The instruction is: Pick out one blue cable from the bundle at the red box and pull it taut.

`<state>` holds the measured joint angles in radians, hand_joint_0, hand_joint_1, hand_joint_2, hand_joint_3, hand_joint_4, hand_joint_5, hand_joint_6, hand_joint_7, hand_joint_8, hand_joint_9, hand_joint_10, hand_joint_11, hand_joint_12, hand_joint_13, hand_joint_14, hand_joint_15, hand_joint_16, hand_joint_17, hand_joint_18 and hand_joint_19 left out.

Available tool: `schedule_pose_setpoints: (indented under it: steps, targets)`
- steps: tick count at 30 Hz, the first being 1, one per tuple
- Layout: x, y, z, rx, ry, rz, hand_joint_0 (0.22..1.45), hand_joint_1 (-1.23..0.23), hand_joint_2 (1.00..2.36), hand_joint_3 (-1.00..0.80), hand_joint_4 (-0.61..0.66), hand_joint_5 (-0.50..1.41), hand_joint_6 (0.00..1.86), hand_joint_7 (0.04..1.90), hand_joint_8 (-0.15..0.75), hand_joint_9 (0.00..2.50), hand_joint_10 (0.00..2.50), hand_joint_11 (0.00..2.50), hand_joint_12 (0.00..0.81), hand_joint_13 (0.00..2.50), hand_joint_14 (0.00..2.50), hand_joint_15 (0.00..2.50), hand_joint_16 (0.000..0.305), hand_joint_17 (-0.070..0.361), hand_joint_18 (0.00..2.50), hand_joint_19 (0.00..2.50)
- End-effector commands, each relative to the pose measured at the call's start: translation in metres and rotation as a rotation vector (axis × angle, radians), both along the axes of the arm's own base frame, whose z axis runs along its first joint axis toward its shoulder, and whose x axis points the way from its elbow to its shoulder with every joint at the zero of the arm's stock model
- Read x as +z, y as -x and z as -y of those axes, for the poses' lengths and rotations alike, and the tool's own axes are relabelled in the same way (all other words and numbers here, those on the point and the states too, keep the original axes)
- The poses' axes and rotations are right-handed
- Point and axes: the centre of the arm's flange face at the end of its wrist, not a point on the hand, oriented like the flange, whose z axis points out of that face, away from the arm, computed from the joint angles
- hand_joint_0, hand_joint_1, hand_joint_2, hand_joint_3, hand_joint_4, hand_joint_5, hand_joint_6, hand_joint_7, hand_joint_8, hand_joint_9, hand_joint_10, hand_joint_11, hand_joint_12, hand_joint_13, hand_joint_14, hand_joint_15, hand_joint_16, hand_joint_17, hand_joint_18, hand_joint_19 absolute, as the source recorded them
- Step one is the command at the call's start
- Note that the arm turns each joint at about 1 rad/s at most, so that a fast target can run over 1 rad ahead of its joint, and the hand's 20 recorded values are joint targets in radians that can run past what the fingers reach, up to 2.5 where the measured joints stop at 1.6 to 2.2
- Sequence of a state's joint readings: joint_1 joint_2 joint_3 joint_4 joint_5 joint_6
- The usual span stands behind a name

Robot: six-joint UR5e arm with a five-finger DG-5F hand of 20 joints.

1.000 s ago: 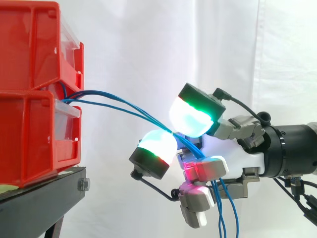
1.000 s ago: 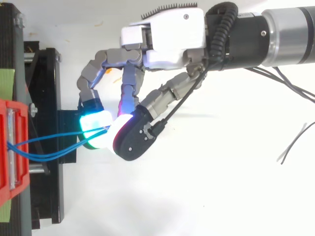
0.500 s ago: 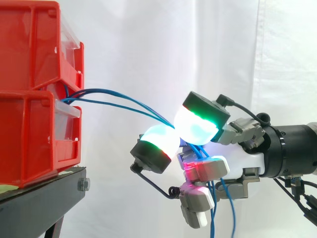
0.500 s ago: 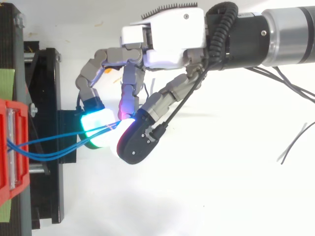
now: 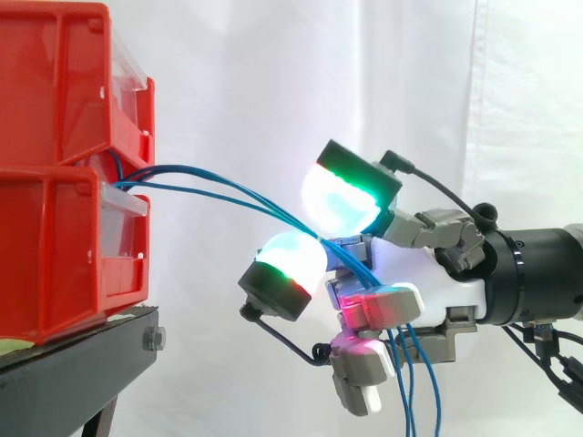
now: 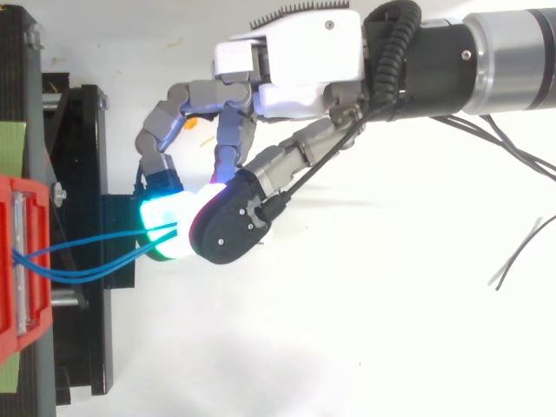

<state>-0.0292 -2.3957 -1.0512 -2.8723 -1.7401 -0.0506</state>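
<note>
Hand [image 5: 428, 284] pinching the blue cables [image 5: 273, 211] mid-frame between glowing pads [image 5: 342, 196]. Thin, limp, likely slippery, so single one out nearer the red box [image 5: 64, 164].

This is a robotics lab, laid out as a test rig. A white curtain [image 5: 273, 91] hangs as a plain backdrop behind the work. Two red bins [image 5: 55, 182] are stacked on a black metal stand [image 5: 82, 364] as a staged fixture, with blue cables [image 5: 209, 180] trailing out from between them. An industrial arm [image 6: 504, 61] comes in from the side carrying a hand [image 6: 295, 52] whose fingers [image 5: 342, 196] end in glowing pads — research hardware. Beneath it lies a white surface [image 6: 365, 347] with thin loose wires [image 6: 521, 256] on it.
</note>
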Motion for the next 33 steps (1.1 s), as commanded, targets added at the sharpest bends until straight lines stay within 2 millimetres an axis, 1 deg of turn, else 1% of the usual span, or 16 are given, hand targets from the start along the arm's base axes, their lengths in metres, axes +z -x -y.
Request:
schedule_pose_setpoints:
  steps: [1, 5, 7, 9, 10, 12, 14, 17, 22, 24, 33]
  targets:
    - [-0.0008, 0.0001, 0.0001, -0.001, 0.000, -0.001, 0.61, -0.69, 1.01, -0.39, -0.03, -0.08, 0.92, 0.98, 0.271, 1.42, 0.03, 0.96, 0.346, 1.20, 0.03, 0.76, 0.046, 0.104, 0.94, 0.70]
    - [0.0001, -0.0004, -0.0001, 0.001, 0.002, 0.003, 0.62, -0.79, 1.02, -0.27, 0.00, -0.07, 0.93, 1.02, 0.270, 1.43, 0.03, 0.98, 0.345, 1.20, 0.03, 0.76, 0.046, 0.104, 0.95, 0.70]
    - [0.0001, -0.0004, 0.0001, -0.001, 0.002, 0.003, 0.62, -0.83, 1.02, -0.23, 0.00, -0.08, 0.93, 1.01, 0.270, 1.42, 0.03, 0.97, 0.343, 1.20, 0.03, 0.77, 0.046, 0.104, 0.95, 0.70]
    - [-0.0006, 0.0000, 0.0001, -0.001, 0.002, 0.001, 0.63, -0.86, 1.02, -0.20, -0.03, -0.08, 0.94, 0.99, 0.267, 1.40, 0.03, 0.96, 0.344, 1.19, 0.03, 0.77, 0.046, 0.104, 0.95, 0.70]
    - [0.0001, -0.0004, 0.0001, -0.001, 0.002, 0.003, 0.66, -0.89, 1.02, -0.18, -0.05, -0.08, 0.94, 1.00, 0.264, 1.40, 0.03, 0.98, 0.338, 1.19, 0.03, 0.77, 0.046, 0.103, 0.95, 0.70]
    - [0.0001, -0.0004, 0.0001, -0.001, 0.002, 0.003, 0.67, -0.89, 1.02, -0.19, -0.06, -0.09, 0.94, 1.02, 0.260, 1.40, 0.03, 0.97, 0.334, 1.19, 0.03, 0.76, 0.046, 0.103, 0.95, 0.70]
    - [0.0001, -0.0006, -0.0011, 0.001, 0.002, 0.003, 0.74, -0.92, 1.02, -0.23, -0.09, -0.09, 0.94, 1.10, 0.255, 1.40, 0.03, 0.98, 0.335, 1.19, 0.03, 0.76, 0.045, 0.101, 0.95, 0.70]
    - [-0.0006, 0.0000, 0.0001, -0.001, 0.002, 0.001, 0.76, -0.92, 1.02, -0.26, -0.11, -0.09, 0.95, 1.08, 0.245, 1.41, 0.03, 0.97, 0.333, 1.20, 0.03, 0.77, 0.044, 0.100, 0.95, 0.70]
    - [-0.0012, 0.0006, -0.0001, 0.001, 0.000, -0.005, 0.80, -0.91, 1.01, -0.44, -0.17, -0.09, 0.96, 1.09, 0.242, 1.41, 0.03, 0.98, 0.330, 1.20, 0.03, 0.77, 0.043, 0.098, 0.94, 0.69]
    - [-0.0005, 0.0003, -0.0003, 0.002, 0.000, -0.004, 0.79, -0.92, 1.00, -0.50, -0.18, -0.09, 0.96, 1.09, 0.246, 1.42, 0.03, 0.97, 0.328, 1.20, 0.03, 0.77, 0.043, 0.097, 0.96, 0.69]
    - [-0.0012, 0.0007, -0.0007, 0.007, 0.001, -0.005, 0.72, -0.91, 1.00, -0.50, -0.21, -0.09, 0.96, 1.05, 0.247, 1.44, 0.03, 0.98, 0.325, 1.21, 0.03, 0.77, 0.043, 0.096, 0.97, 0.67]
